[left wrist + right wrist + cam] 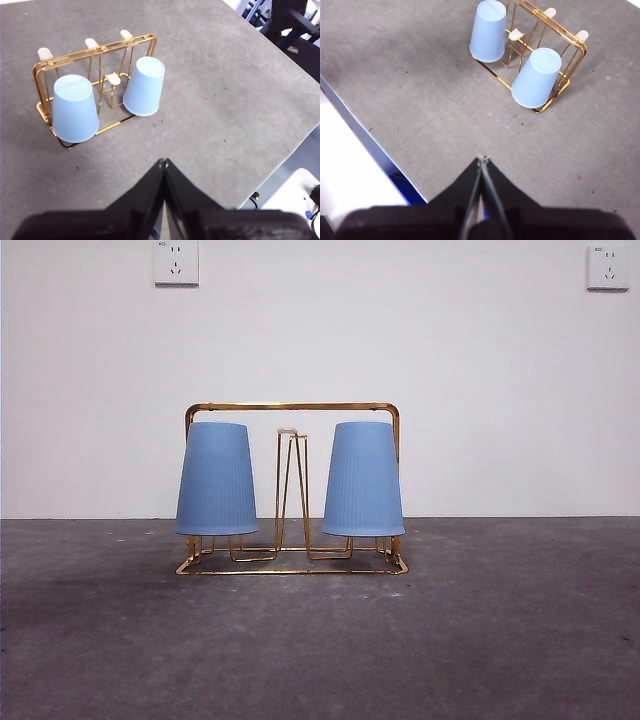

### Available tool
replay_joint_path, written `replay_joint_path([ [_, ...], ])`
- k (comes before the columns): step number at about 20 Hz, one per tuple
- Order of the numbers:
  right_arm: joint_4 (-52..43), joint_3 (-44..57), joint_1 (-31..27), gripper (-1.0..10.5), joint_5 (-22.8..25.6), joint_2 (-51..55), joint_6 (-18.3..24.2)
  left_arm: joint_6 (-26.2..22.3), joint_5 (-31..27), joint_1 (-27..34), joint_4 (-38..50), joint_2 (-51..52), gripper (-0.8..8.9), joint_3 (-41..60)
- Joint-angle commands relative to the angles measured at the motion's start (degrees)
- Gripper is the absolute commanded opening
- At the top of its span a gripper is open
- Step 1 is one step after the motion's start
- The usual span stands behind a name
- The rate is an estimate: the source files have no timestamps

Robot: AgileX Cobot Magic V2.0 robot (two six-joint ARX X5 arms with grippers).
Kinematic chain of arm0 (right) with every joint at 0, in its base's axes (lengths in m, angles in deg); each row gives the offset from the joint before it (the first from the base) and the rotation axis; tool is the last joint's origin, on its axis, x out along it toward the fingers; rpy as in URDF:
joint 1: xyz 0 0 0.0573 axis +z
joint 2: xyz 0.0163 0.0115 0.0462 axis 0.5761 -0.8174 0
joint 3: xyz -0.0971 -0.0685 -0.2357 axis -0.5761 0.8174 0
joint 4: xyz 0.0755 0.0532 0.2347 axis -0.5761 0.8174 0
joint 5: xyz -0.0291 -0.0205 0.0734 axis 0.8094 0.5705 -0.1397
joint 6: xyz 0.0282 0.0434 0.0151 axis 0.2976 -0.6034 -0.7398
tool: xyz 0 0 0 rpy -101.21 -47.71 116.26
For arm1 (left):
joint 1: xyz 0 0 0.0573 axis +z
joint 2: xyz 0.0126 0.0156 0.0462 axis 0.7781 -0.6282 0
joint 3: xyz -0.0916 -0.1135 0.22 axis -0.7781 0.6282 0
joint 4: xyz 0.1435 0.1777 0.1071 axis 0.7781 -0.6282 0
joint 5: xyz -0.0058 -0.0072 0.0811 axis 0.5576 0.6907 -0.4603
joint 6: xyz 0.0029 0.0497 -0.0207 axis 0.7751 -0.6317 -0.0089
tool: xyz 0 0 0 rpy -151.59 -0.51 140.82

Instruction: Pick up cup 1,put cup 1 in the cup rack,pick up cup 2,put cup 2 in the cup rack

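Two blue cups, left (217,480) and right (363,480), hang inverted over the gold cup rack (292,408) pegs, apparently to drain. Both the left end effector (163,162) and the right end effector (482,159) hover closed and empty, well clear above the counter (320,640).

Gold wire cup rack (292,407) with cream-white peg tips (114,78), two light blue cups, left cup (216,480) and right cup (363,480), finely ribbed; mottled dark grey table (320,650); plain white wall (480,370), white sockets (176,261); black left gripper (163,162) and right gripper (482,159)
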Motion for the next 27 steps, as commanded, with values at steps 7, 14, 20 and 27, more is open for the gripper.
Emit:
replay_joint_path([
  [7, 0.5, 0.3, 0.0, 0.0, 0.0, 0.0, -0.6, -3.4, -2.5, 0.2, 3.3, -0.7, -0.01, 0.0],
  [14, 0.5, 0.3, 0.0, 0.0, 0.0, 0.0, -0.6, -17.7, -9.8, 4.6, 16.1, 1.8, -0.01, 0.2],
  [20, 0.5, 0.3, 0.0, 0.0, 0.0, 0.0, -0.6, -25.9, -4.6, 19.7, 30.1, 14.8, -0.01, 11.3],
  [27, 0.5, 0.3, 0.0, 0.0, 0.0, 0.0, -0.6, -25.7, -6.9, 23.9, 45.3, 30.1, -0.01, 42.0],
])
